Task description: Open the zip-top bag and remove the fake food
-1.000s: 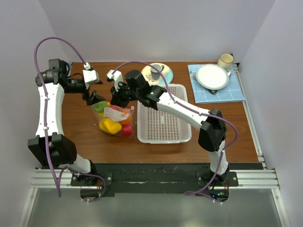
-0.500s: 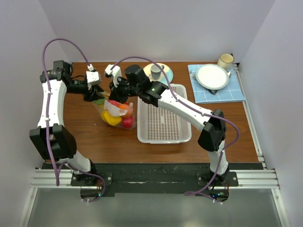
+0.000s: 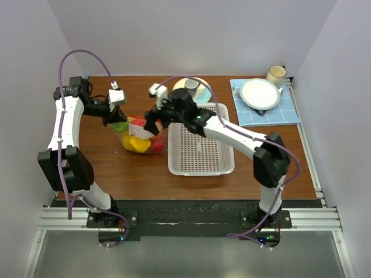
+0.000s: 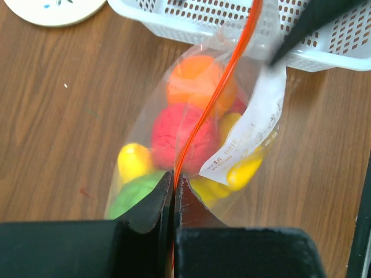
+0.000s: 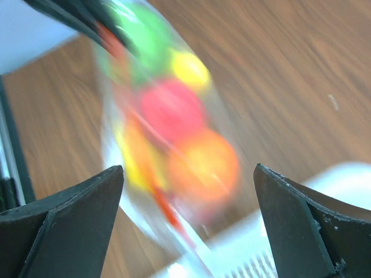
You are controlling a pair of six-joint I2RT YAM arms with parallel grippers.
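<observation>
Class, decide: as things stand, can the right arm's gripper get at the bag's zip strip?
Probably yes: the right gripper is open, facing the zip strip with nothing between them, and the left gripper pinches only its far end.

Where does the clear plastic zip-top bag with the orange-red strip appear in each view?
Top external: the clear plastic zip-top bag sits left of centre.
Left wrist: bag at centre, strip pinched in the left gripper.
Right wrist: bag at centre, blurred, framed by the open right gripper.
Shared landmark: the white perforated plastic basket beside it.
</observation>
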